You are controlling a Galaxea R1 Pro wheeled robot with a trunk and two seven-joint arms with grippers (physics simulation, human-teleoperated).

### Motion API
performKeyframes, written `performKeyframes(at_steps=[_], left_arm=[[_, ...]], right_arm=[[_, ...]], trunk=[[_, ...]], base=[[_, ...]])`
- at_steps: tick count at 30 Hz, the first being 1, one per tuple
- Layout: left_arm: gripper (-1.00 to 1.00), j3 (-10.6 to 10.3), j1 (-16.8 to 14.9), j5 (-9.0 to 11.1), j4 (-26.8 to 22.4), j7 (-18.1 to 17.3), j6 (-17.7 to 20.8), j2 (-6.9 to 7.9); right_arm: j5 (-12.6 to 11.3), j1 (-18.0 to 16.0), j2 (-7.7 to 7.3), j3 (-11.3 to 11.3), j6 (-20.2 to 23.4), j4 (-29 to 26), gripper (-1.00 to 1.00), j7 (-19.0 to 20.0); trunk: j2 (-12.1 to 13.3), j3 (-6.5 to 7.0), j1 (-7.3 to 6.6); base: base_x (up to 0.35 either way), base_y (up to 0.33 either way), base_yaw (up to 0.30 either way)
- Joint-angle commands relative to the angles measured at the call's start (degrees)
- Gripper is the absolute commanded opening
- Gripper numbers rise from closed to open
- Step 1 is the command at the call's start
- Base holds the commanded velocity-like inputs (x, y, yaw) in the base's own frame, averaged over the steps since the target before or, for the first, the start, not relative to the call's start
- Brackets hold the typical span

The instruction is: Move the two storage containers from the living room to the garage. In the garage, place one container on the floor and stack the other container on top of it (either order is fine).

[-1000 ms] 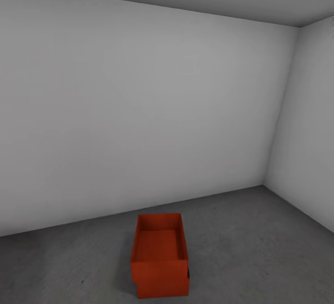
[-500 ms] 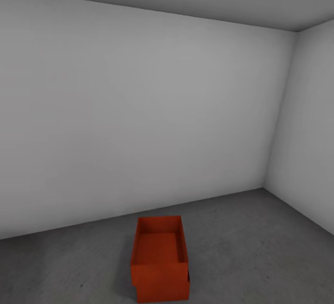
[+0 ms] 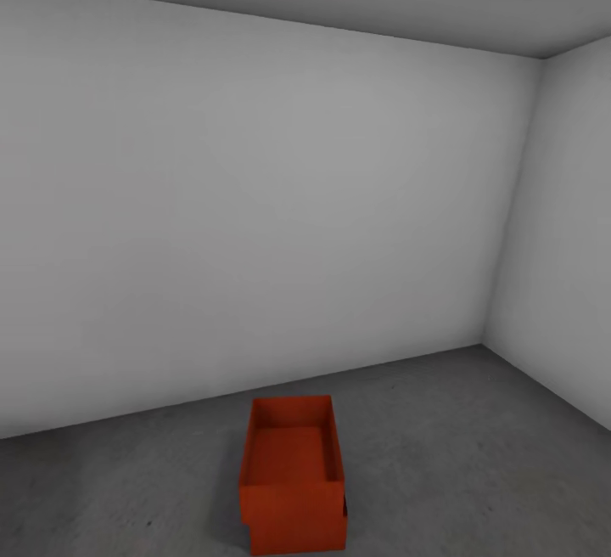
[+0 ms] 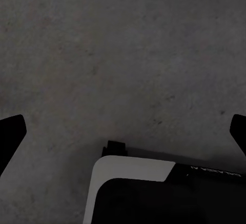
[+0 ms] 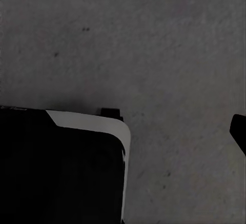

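In the garage, an orange-red storage container (image 3: 293, 455) sits open-topped on a second one, whose front (image 3: 297, 540) shows just beneath it, slightly offset. The stack stands on the grey concrete floor (image 3: 475, 472) near the back wall. My left gripper (image 4: 123, 131) hangs open over bare concrete, its dark fingertips (image 4: 10, 137) at the frame's two sides. In the right wrist view one fingertip (image 5: 240, 131) of my right gripper (image 5: 123, 126) shows at the frame's edge, set wide; the other is hidden behind my base. Both grippers hold nothing.
Plain pale grey walls (image 3: 255, 226) meet in a corner at the right (image 3: 509, 226). My black and white base (image 4: 164, 193) fills the lower part of both wrist views. A small dark spot (image 3: 344, 506) shows at the stack's right side.
The head view shifted a little between one second ago and half a second ago; that is the camera. The stacked containers have not moved.
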Motion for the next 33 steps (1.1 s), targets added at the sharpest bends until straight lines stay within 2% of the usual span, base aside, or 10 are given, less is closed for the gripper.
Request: performKeyframes(at_steps=[1,7,33], left_arm=[[1.0,-0.48,-0.05,0.6,0.07,-0.24,-0.18,0.01],[1.0,-0.48,-0.05,0.6,0.07,-0.24,-0.18,0.01],[1.0,-0.48,-0.05,0.62,0.07,-0.24,-0.18,0.01]], right_arm=[[-0.45,-0.08,0.24,0.51,-0.03,0.11,1.0,-0.16],[-0.39,-0.08,0.73,0.44,0.45,-0.59,1.0,-0.06],[-1.26,-0.08,0.71,-0.06,0.29,-0.72,1.0,-0.36]], trunk=[[-0.08,-0.1,0.01],[-0.08,-0.1,0.01],[-0.08,-0.1,0.01]], base=[[0.0,0.0,0.0],[0.0,0.0,0.0],[0.0,0.0,0.0]])
